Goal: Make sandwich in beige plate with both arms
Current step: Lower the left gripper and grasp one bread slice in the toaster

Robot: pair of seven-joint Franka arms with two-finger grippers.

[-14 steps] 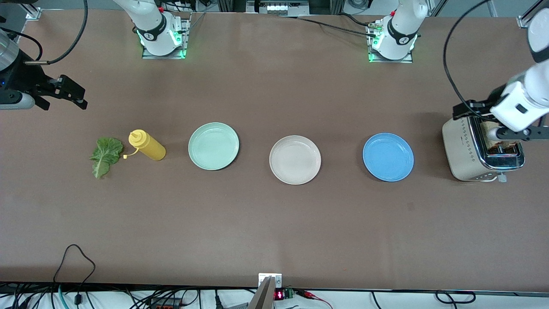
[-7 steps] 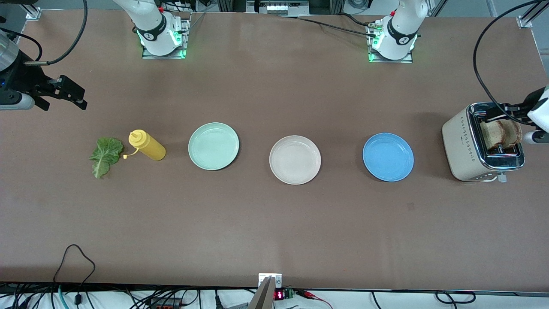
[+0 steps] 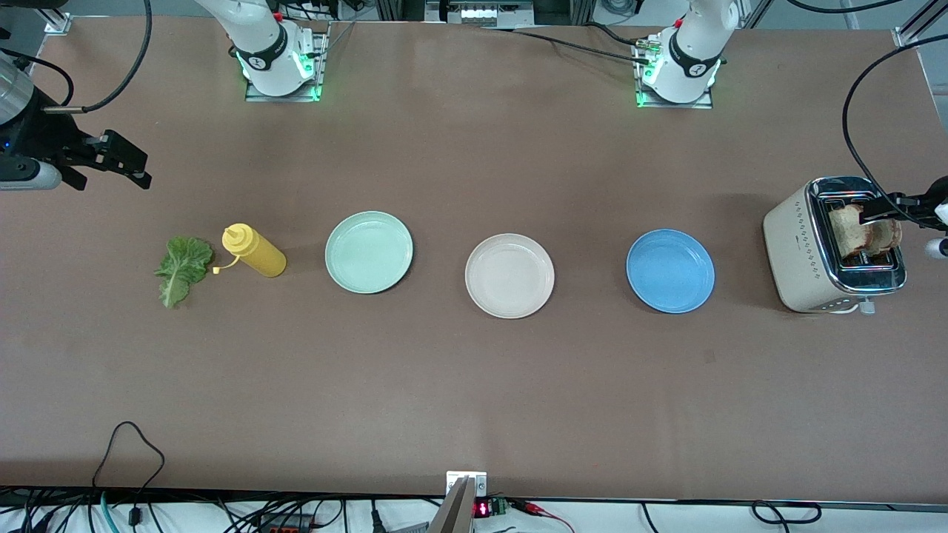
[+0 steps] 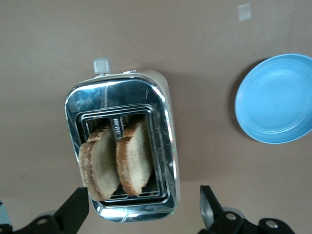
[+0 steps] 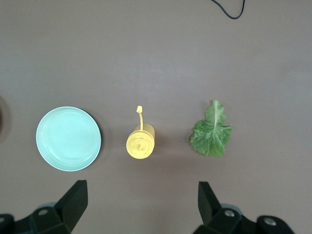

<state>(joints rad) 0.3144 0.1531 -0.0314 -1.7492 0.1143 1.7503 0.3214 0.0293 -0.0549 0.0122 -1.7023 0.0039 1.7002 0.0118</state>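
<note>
So the beige plate sits bare mid-table, between the green plate and the blue plate. Both bread slices are standing in the toaster at the left arm's end; the left gripper hangs over it, fingers wide. The lettuce lies by the yellow bottle near the opposite end, with the right gripper spread wide above them.
</note>
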